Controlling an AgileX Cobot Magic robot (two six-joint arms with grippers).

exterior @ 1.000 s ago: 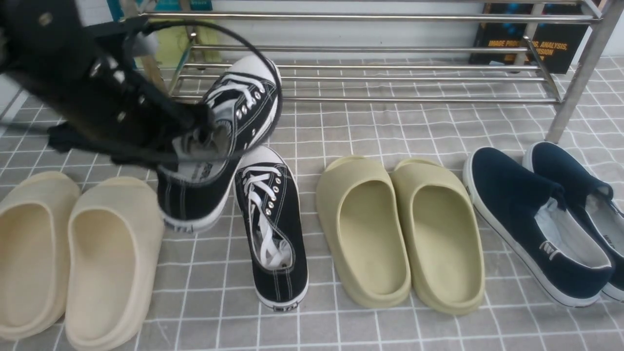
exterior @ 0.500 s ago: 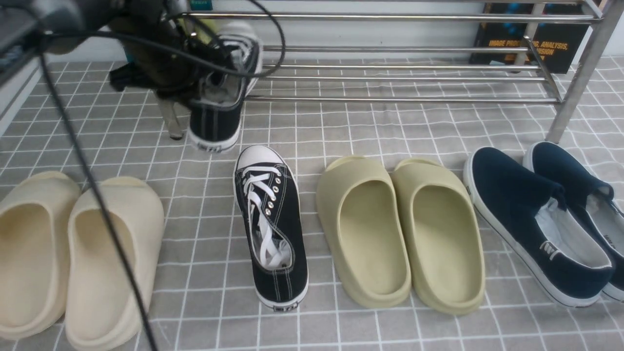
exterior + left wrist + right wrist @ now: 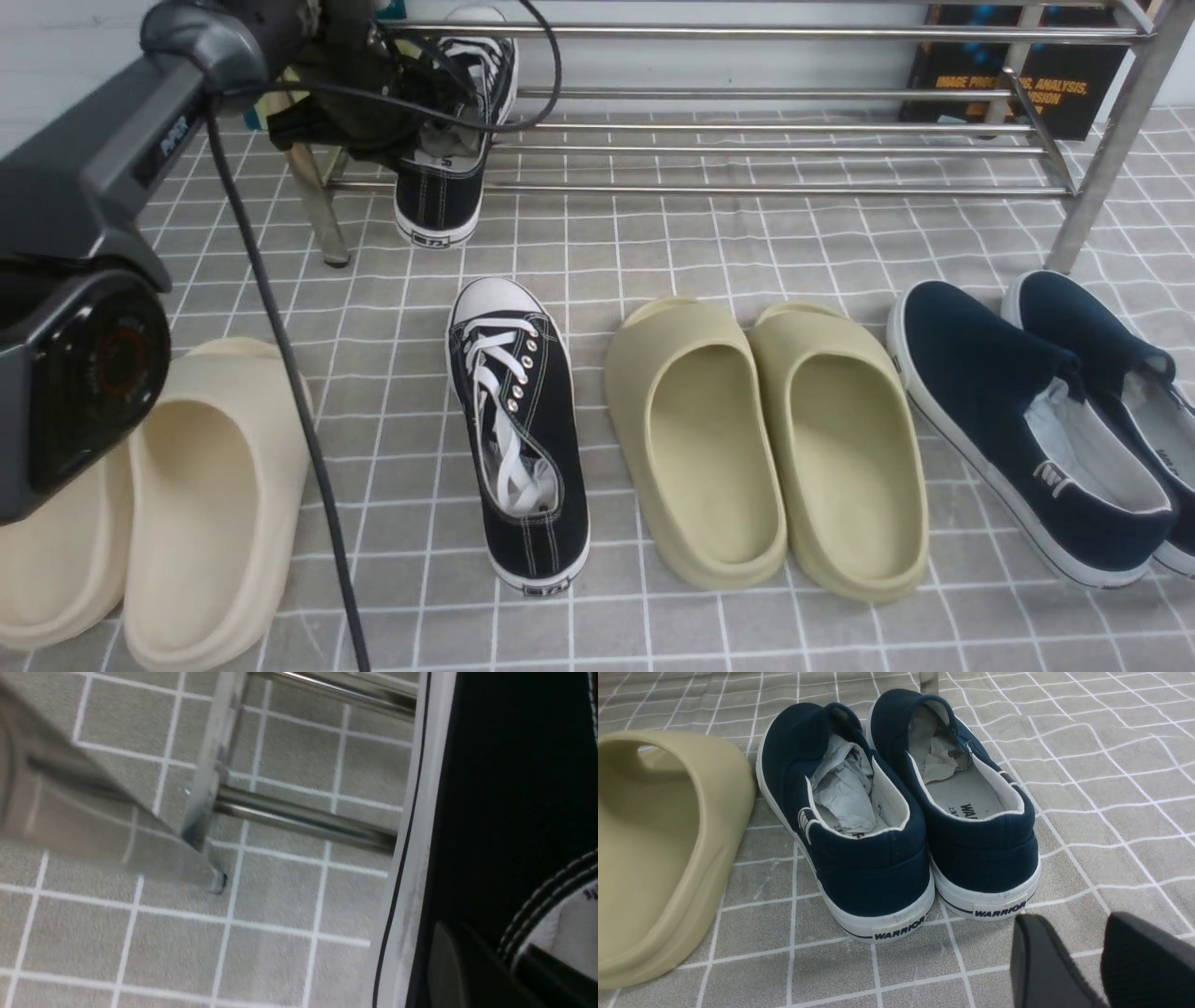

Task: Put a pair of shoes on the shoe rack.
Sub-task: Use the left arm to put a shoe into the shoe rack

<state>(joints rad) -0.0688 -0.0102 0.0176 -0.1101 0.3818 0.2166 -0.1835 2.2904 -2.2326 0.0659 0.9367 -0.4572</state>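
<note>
One black lace-up sneaker [image 3: 446,182] hangs at the left end of the silver shoe rack [image 3: 766,33], toe up among the bars, heel down in front of the lowest bar. My left gripper [image 3: 411,103] is shut on its collar. In the left wrist view the sneaker's side [image 3: 504,765] fills the right of the frame beside a rack tube [image 3: 303,821], with my left gripper [image 3: 504,956] pinching the stitched rim. The other sneaker [image 3: 518,420] lies on the floor, toe toward the rack. My right gripper [image 3: 1083,956] stands open above the floor by the heels of the navy shoes, out of the front view.
Cream slippers [image 3: 205,485] lie at front left, partly behind my left arm [image 3: 84,280] and its cable. Olive slippers [image 3: 766,439] sit in the middle and navy slip-ons [image 3: 1027,429] at right, by the rack's right leg [image 3: 1102,159]. A dark book [image 3: 1018,84] stands behind the rack.
My left gripper has carried the sneaker away from the floor pair to the rack's left end. The other sneaker and the right arm have not moved.
</note>
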